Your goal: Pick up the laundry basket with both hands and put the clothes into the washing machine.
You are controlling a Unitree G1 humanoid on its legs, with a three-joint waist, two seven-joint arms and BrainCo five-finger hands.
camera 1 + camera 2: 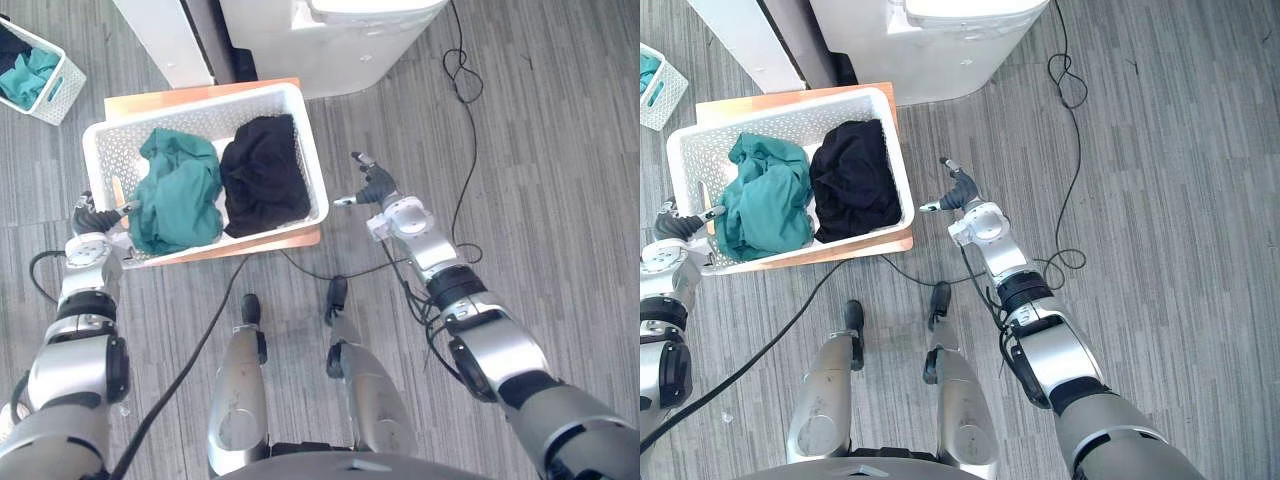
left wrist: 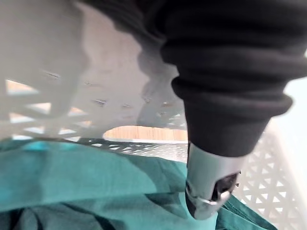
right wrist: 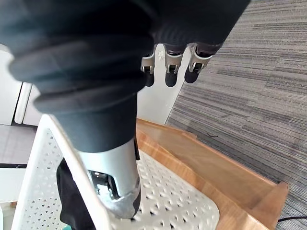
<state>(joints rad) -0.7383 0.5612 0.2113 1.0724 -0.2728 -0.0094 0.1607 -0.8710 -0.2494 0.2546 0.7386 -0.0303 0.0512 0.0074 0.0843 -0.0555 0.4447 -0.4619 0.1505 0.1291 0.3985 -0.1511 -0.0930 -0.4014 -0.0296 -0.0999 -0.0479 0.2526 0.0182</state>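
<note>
While the right hand hung spread at the basket's 3 o'clock, the left hand's grip was open. Left wrist view added teal garment.

Baskets, white and perforated: two, the large laundry basket and a small basket off to the robot's far left. Garments in the large one: two, one teal garment and one black garment. Pieces showing in the small one: two, a teal cloth and a dark cloth. Wooden board under the large basket: one. Washing machine: one. White panel beside it: one. Robot hands: two, left hand and right hand.
</note>
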